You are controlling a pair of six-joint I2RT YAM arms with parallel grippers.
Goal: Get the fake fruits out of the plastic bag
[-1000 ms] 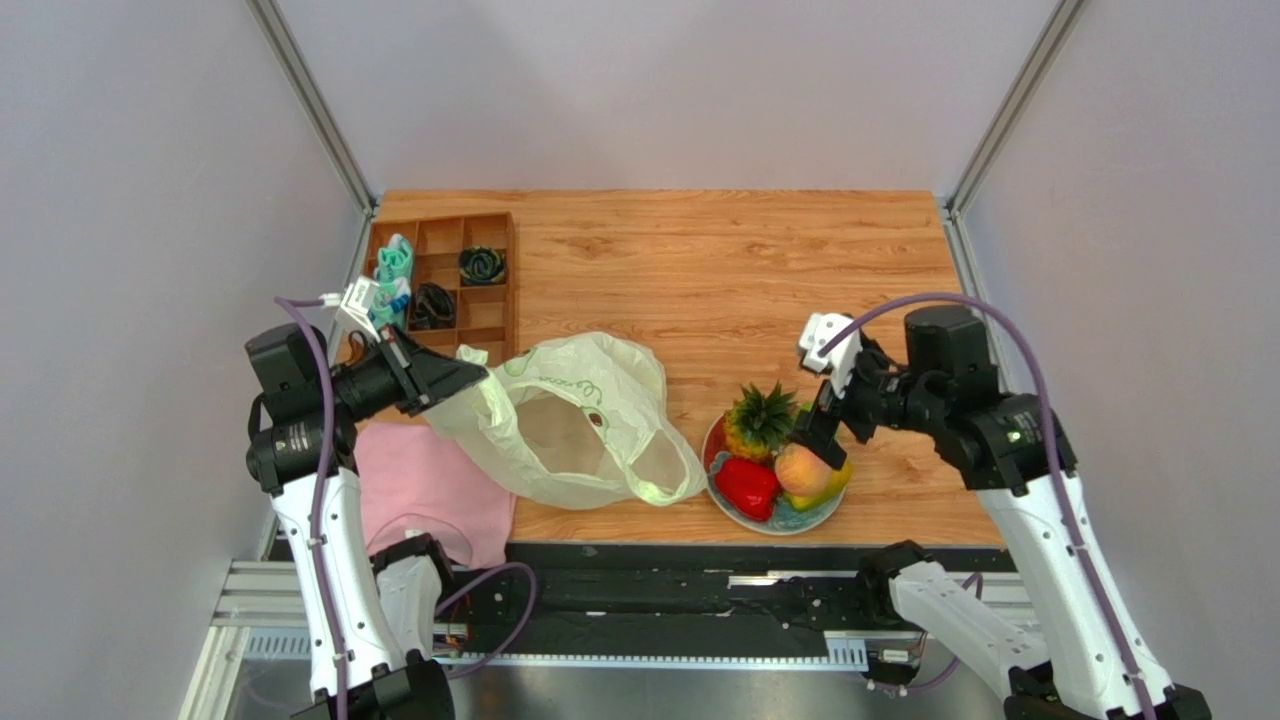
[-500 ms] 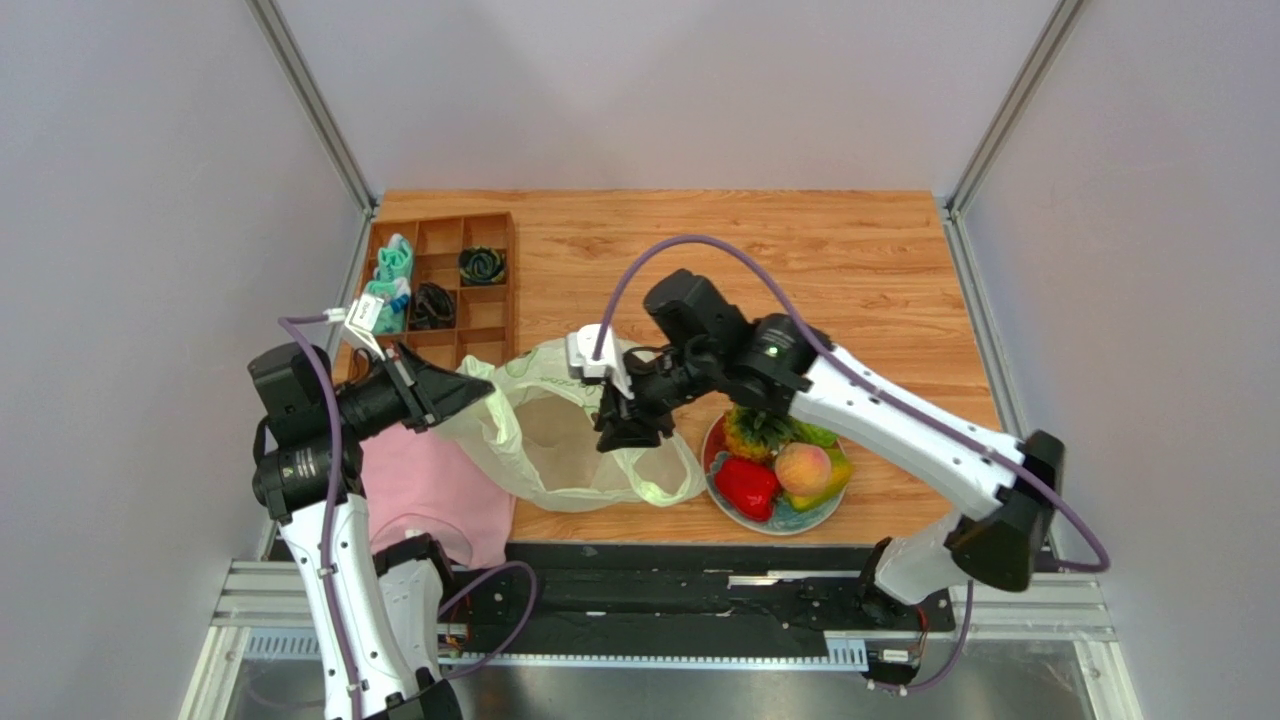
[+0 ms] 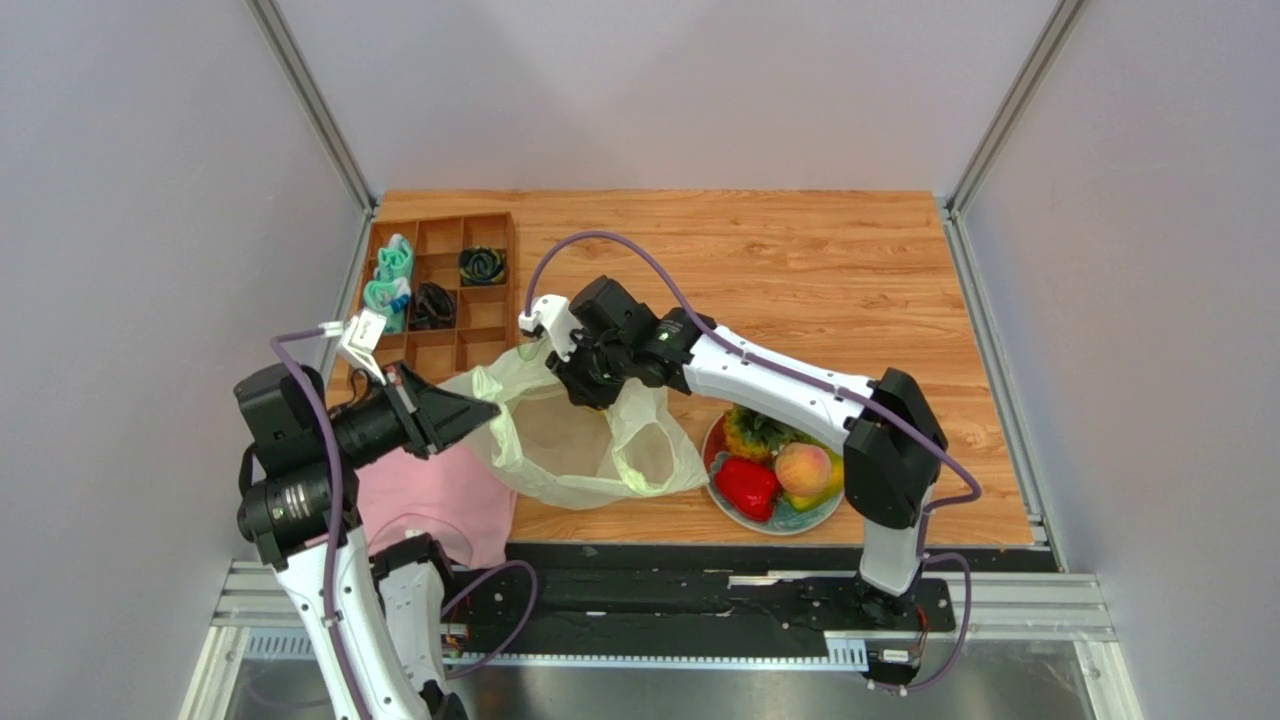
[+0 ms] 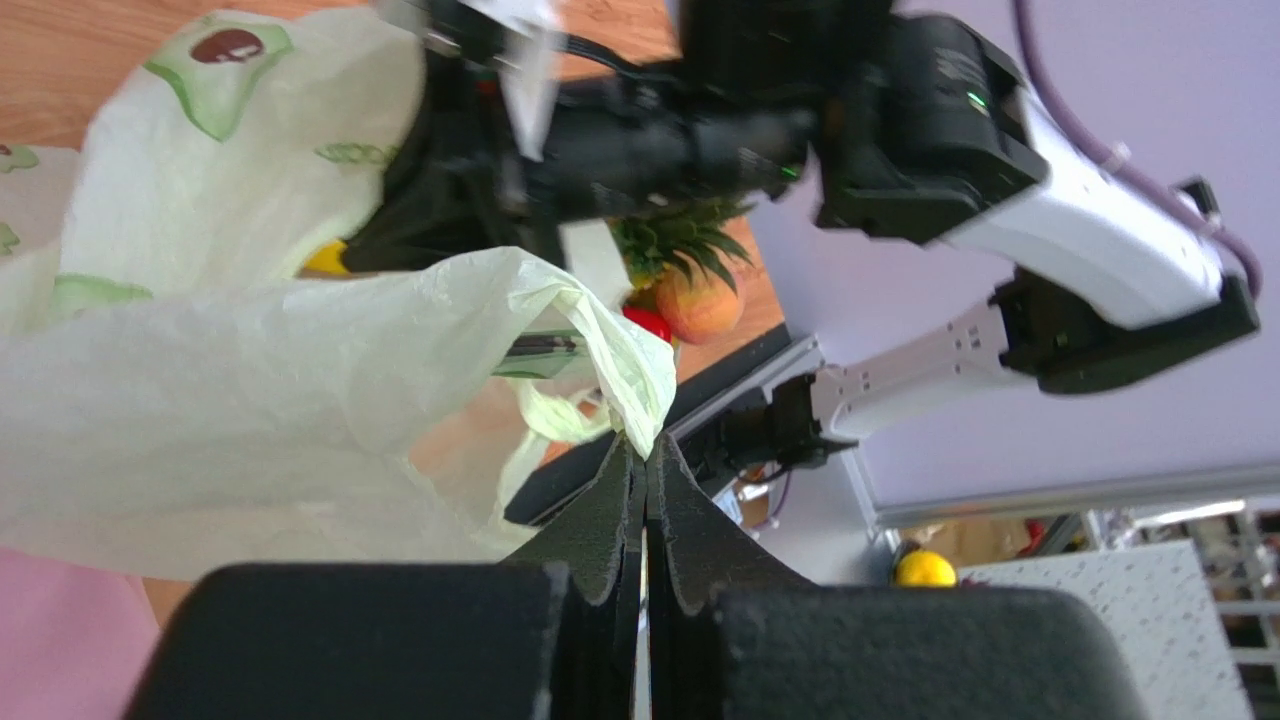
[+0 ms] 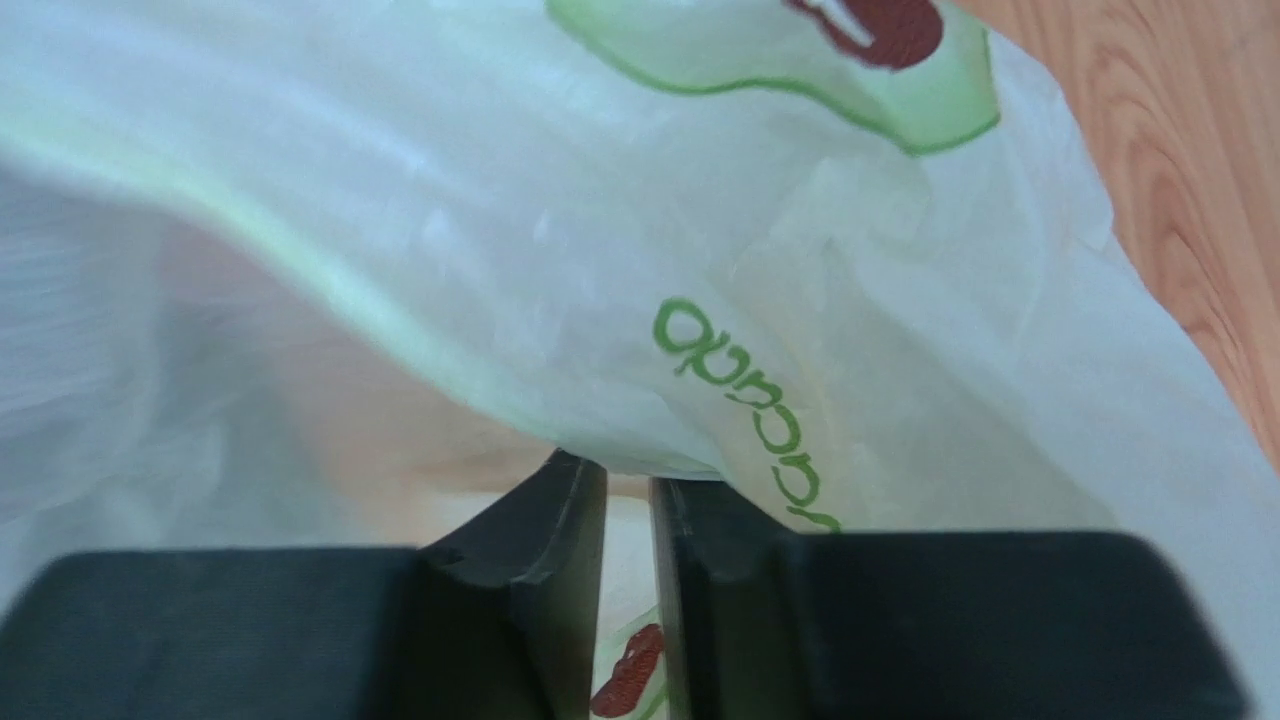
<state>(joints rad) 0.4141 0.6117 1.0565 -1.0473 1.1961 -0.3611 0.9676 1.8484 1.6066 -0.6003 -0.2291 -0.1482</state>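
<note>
Moved: my right arm, off the plate (image 3: 751, 522) to the bag's far rim.
plastic bag (image 3: 579, 443): mouth open, just beside the plate. Opposed pulls could tear the thin film.
fake fruits (image 3: 781, 468): most heaped on the plate, a yellow one still in the bag.
left gripper (image 4: 646, 458): clamped on the left rim.
right gripper (image 5: 628, 495): nearly together; I cannot tell if it holds film.

Your bag (image 3: 579, 428) is thin, pale yellow-green film printed with halved avocados. It lies crumpled, its mouth gaping wide and its left edge lifted. The pineapple (image 3: 751, 431), red pepper (image 3: 747, 486) and peach (image 3: 804, 468) sit huddled on the plate (image 3: 781, 525) just beside it.
</note>
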